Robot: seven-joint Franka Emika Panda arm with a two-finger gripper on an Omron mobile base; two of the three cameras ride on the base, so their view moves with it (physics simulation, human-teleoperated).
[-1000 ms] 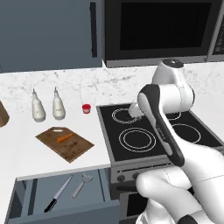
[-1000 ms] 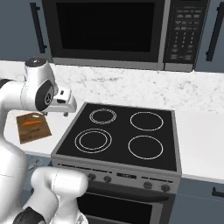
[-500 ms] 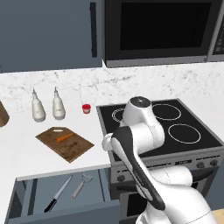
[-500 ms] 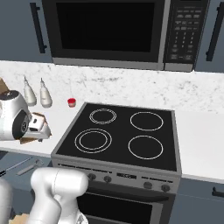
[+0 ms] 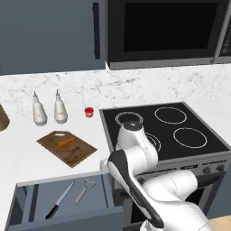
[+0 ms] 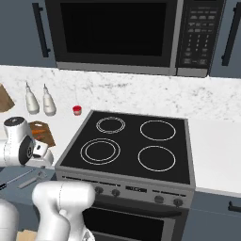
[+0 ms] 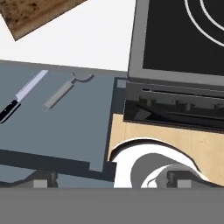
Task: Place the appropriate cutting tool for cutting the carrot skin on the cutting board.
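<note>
The fingers themselves are not clear enough to judge: in the hand view the two dark stubs low in the frame are cut off by the edge, so whether they are spread or pressed together cannot be told, and nothing appears to be between them. Looking out from the hand, the peeler (image 7: 65, 91) lies flat on the floor of an open grey drawer (image 7: 61, 131), toward ten o'clock from the frame's centre, its slim straight handle running diagonally and its curved forked head at the upper end. Just beside it, farther toward nine o'clock and not touching, lies the knife (image 7: 22, 95) with a pale blade and black handle. By its look the peeler should be light, stiff and smooth metal, likely to slip or skate on the drawer floor; the straight handle near its middle seems the safest place to pinch, across its narrow width, well clear of the knife. In the left base view the white arm (image 5: 135, 153) bends down at the stove front, the drawer sits at seven o'clock, and the cutting board (image 5: 66, 147) rests on the white worktop (image 5: 27, 153) above it, with the carrot (image 5: 66, 141) on top.
</note>
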